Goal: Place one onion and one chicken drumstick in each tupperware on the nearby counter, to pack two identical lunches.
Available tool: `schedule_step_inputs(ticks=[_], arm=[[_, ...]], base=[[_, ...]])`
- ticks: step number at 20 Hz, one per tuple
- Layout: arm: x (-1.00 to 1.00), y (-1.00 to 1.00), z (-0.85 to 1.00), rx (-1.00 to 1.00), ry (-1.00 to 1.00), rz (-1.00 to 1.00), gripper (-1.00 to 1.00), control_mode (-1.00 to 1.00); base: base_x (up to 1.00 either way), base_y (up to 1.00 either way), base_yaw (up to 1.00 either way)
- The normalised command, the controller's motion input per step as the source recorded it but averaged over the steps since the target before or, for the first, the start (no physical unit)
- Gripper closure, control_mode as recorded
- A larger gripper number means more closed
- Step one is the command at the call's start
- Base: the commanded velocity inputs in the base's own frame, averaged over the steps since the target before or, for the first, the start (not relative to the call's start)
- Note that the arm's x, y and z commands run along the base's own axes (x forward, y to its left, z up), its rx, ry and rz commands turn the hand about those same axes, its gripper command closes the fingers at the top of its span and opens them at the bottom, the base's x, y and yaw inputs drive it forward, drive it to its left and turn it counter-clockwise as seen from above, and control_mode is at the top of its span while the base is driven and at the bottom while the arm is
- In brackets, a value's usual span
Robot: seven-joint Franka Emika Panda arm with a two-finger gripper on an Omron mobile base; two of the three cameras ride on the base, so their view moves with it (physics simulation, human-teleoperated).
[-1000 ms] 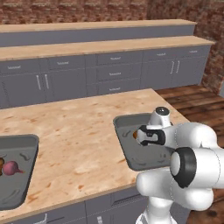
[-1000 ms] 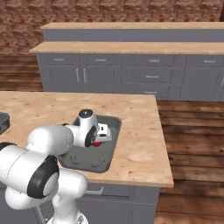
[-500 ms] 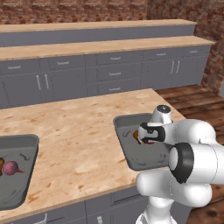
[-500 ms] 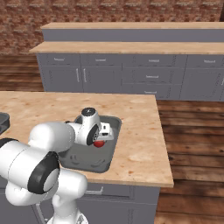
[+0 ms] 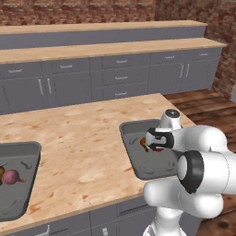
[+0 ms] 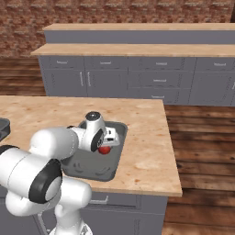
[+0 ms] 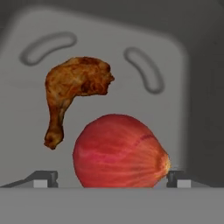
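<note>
The hand [image 7: 109, 178] hangs low over the right-hand tray [image 5: 138, 163], fingers spread wide, one fingertip [image 7: 43, 178] on each side of the red onion [image 7: 120, 151] and gripping nothing. The onion sits on the tray floor, with a drumstick [image 7: 72, 94] just beside it, bone end pointing toward the hand. Over at the left edge of the desk [image 5: 83, 138], the second tray [image 5: 27, 152] holds a duller onion [image 5: 13, 176].

Brick wall [image 5: 92, 10], far counter [image 5: 106, 48], wooden floor [image 6: 202, 151]
</note>
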Motion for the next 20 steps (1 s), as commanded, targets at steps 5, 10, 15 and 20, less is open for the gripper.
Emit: schedule_step_inputs(ticks=[5, 10, 15, 20], arm=[[-0.98, -0.05, 0.96, 0.00, 0.00, 0.02, -1.00, -1.00], [-1.00, 0.00, 0.94, -0.01, 0.00, 0.06, -1.00, -1.00], [-1.00, 0.00, 0.65, -0.01, 0.00, 0.01, -1.00, -1.00], [-1.00, -0.03, 0.59, 0.00, -0.01, 0.00, -1.00, -1.00]], base=[[0.00, 0.00, 0.00], [0.00, 0.00, 0.00], [0.00, 0.00, 0.00], [0.00, 0.00, 0.00]])
